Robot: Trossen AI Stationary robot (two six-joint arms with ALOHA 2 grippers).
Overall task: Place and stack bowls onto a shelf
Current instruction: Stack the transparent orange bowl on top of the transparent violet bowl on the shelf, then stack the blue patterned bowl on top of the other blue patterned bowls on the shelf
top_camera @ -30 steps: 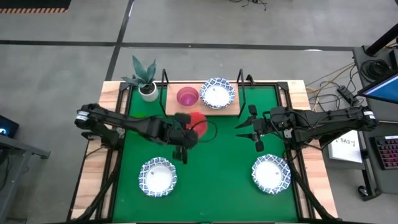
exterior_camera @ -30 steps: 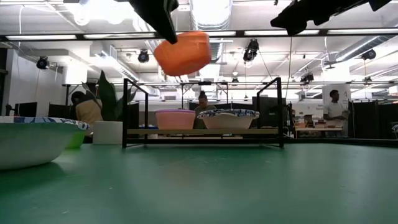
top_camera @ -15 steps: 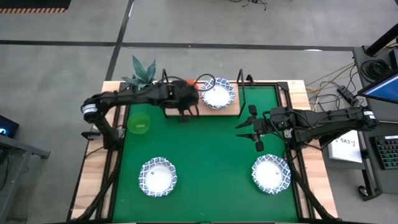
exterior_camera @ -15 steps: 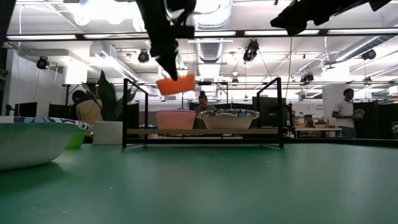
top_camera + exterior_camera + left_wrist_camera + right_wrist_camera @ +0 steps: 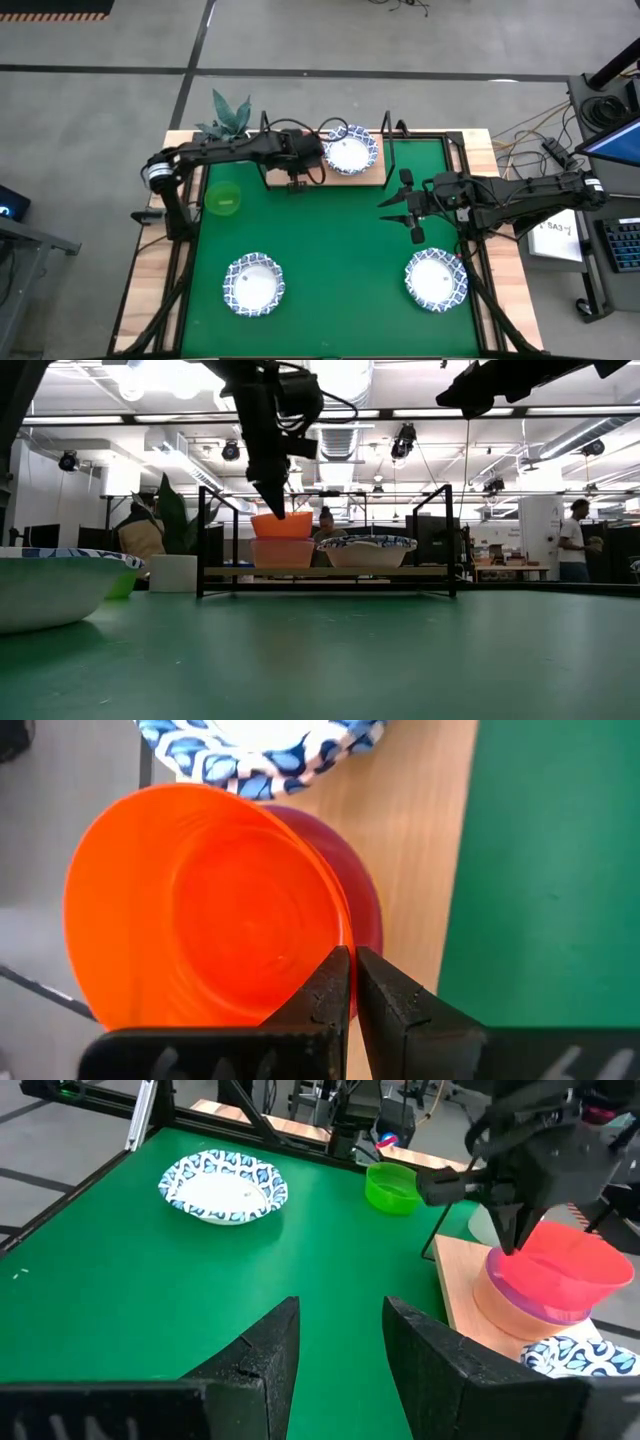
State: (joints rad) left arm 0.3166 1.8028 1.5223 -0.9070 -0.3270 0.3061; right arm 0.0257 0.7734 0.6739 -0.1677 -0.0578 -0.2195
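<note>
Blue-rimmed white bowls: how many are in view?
3. One on the shelf at its right end, one on the mat front left, one front right. A fourth may be hidden.

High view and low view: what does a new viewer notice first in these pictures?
First, the left gripper, pinching the rim of an orange bowl as it sits in the pink bowl on the shelf, beside a blue-rimmed bowl. Next, the right gripper hangs open over the green mat, where two more blue-rimmed bowls and a green bowl lie.
</note>
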